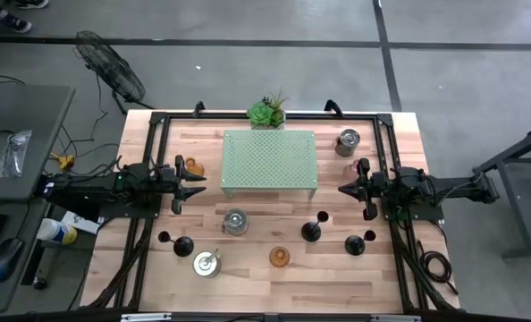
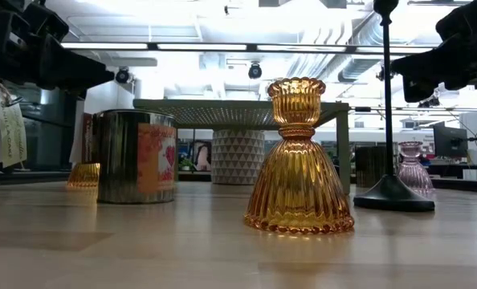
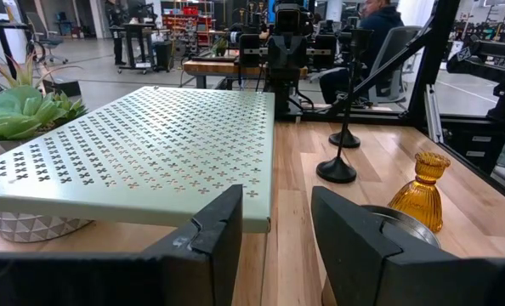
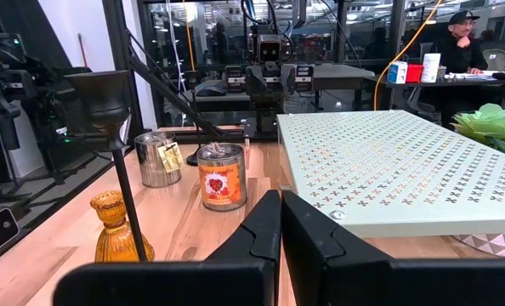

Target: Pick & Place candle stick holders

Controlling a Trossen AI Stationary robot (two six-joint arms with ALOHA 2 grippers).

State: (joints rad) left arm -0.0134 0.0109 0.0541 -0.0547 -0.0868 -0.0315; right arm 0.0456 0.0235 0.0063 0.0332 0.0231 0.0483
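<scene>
Nearest you along the front edge, the candle stick holders are scattered: a silvery tin (image 1: 206, 263), a ribbed amber glass holder (image 1: 279, 257) flaring to a bell base, and black round-footed ones (image 1: 311, 231) with thin stems, another silvery tin (image 1: 235, 222) just behind. Those tall black stems look top-heavy, so a sideways brush from a finger would likely tip one, and the smooth glass could slip or roll if pinched on its narrow neck. Mid-table, your left gripper (image 1: 190, 182) hovers with its fingers part open and nothing between them, while your right gripper (image 1: 346, 188) is closed tight and empty; you would need to spread it before any approach. Between them stands the pale green perforated stand (image 1: 270, 160), whose metal edge an arm could clip. Farthest off sit the spiky potted plant (image 1: 267, 112) and one more tin (image 1: 348, 141).
</scene>
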